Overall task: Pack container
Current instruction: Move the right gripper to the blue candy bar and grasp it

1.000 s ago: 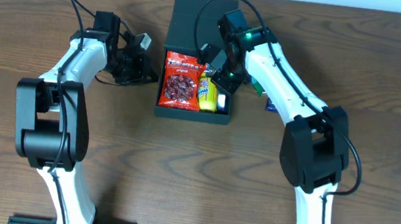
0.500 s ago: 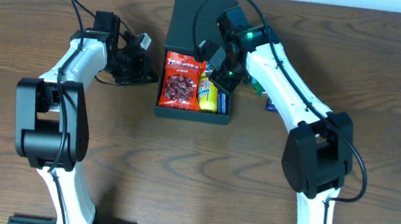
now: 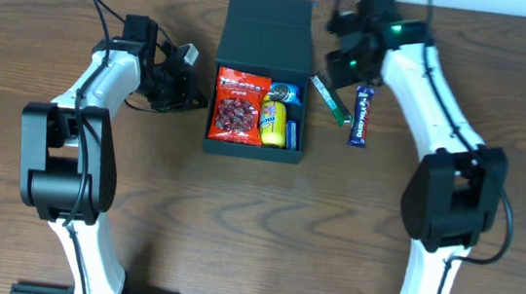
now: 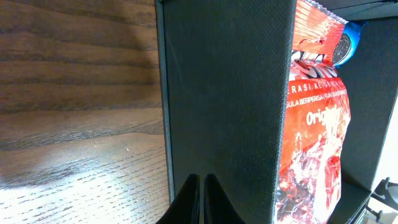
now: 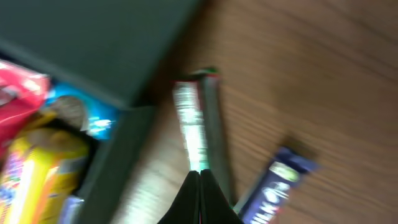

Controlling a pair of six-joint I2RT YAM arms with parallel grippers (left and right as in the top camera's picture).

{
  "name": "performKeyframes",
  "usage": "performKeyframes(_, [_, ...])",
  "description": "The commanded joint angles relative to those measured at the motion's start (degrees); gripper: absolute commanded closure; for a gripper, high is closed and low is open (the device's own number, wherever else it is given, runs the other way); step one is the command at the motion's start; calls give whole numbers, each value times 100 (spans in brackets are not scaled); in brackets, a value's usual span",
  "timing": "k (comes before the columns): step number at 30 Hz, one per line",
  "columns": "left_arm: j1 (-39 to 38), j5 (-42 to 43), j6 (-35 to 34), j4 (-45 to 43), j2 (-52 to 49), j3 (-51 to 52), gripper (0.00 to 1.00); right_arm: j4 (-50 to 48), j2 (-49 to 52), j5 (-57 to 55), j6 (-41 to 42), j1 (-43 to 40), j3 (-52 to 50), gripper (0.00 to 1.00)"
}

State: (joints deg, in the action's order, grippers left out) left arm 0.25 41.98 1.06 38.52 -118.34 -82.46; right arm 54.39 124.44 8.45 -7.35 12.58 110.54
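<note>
On the wooden table (image 3: 235,222), the open dark container (image 3: 265,30) sits just left of the right gripper (image 5: 200,178), whose closed, empty fingers hover over a green snack stick (image 3: 331,99) lying diagonally beside its right wall, nearer this arm.

Rt wrist view blurred: green stick (image 5: 196,134) & blue bar (image 5: 280,180) labels unreadable. Red packet (image 4: 317,143) partly hidden behind container (image 4: 224,106) wall, cut off at btm.

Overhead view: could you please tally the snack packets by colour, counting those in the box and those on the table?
Red: 1, red packet
Yellow: 1, yellow packet
Blue: 3, light blue packet, small blue packet, dark blue bar
Green: 1, green stick
Total: 6
</note>
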Motion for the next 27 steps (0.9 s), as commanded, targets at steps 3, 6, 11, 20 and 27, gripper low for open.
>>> performKeyframes(3, [-17,-17,-24,-4,-42,37,94,-66,-151,-848,1237,-256,-35,99])
performKeyframes(6, [-17,-20,-24,-4,-42,37,94,-48,-48,-822,1513,-348,-52,59])
performKeyframes(11, [-17,-17,-24,-2,-42,37,94,122,273,-931,1729,-352,-52,34])
performKeyframes(20, [-17,-17,-70,0,-42,37,94,195,831,-997,2022,-393,-52,38])
performKeyframes(27, [-17,-17,-111,0,-42,37,94,192,1051,-1038,2284,-481,-52,41])
